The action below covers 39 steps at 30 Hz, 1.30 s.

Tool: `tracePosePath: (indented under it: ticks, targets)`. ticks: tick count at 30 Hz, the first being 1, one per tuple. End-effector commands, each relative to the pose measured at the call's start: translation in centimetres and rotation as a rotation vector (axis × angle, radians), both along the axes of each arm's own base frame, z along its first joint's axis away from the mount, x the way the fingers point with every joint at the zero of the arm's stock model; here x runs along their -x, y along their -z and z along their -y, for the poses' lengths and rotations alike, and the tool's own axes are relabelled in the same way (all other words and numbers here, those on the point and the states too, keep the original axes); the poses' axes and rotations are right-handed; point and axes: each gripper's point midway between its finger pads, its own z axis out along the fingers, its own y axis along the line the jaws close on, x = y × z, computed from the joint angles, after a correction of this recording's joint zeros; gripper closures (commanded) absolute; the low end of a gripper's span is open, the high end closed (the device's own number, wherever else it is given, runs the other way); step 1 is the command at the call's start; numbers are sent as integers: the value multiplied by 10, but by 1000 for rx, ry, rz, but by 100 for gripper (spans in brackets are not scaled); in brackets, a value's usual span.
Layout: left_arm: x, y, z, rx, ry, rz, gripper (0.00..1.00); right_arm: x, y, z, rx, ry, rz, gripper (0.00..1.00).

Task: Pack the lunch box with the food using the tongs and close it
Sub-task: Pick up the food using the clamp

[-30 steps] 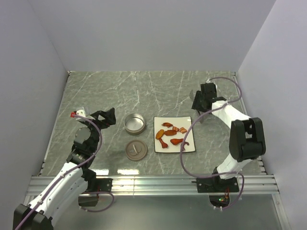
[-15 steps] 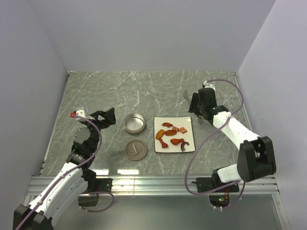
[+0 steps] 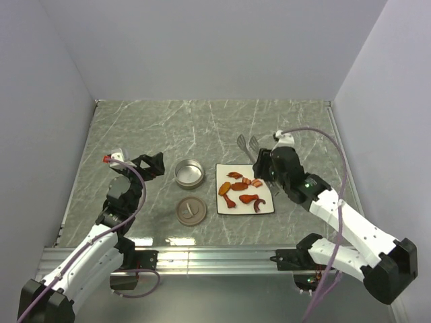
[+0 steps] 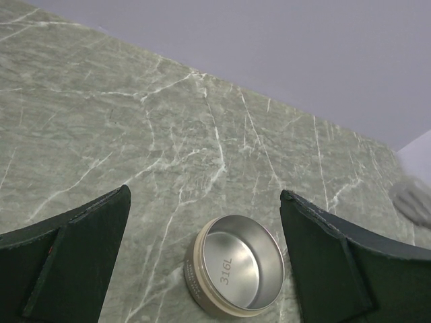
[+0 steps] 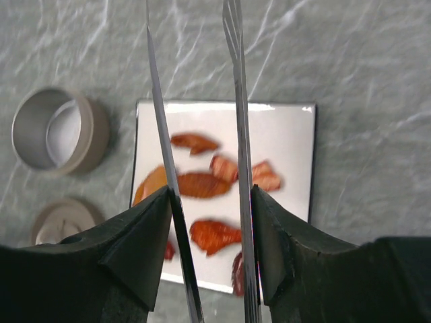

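Silver round tin (image 4: 232, 269), lidless, seemingly empty.

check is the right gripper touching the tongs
Touching: the right wrist view shows both arms of the tongs pressed against the inner faces of the right gripper.

Silver lunch box (image 3: 189, 173) lies open, lid (image 3: 190, 210) beside it, orange-brown food (image 3: 240, 186) on plate (image 3: 221, 169), tongs (image 5: 238, 121) in right pincer (image 5: 210, 202).

Top view high, downward; both wrist views near, sharing lunch box (image 4: 236, 272).
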Motion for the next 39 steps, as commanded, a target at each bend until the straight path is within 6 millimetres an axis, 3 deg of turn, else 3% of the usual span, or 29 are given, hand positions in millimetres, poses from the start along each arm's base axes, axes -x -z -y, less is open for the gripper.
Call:
tracePosePath:
  ticks: [1,7,10,17,27,31,39]
  targets:
    - [-1,-23,6,32,26,70,1,26,6,0,5,14,-23,43]
    - [1,-22,7,36,35,70,0,71,6,-29,-24,-115,-59,43]
    - [2,-22,6,39,34,68,0,94,17,-35,6,-145,-107,43]
    - [3,-24,8,41,45,71,0,123,35,-45,6,-172,-179,42]
    - [5,-25,10,45,60,78,1,142,50,-60,14,-198,-245,42]
    - [7,-25,10,48,64,82,1,145,60,-53,50,-154,-271,41]
    - [8,-26,10,52,65,90,1,143,59,-60,24,-158,-259,40]
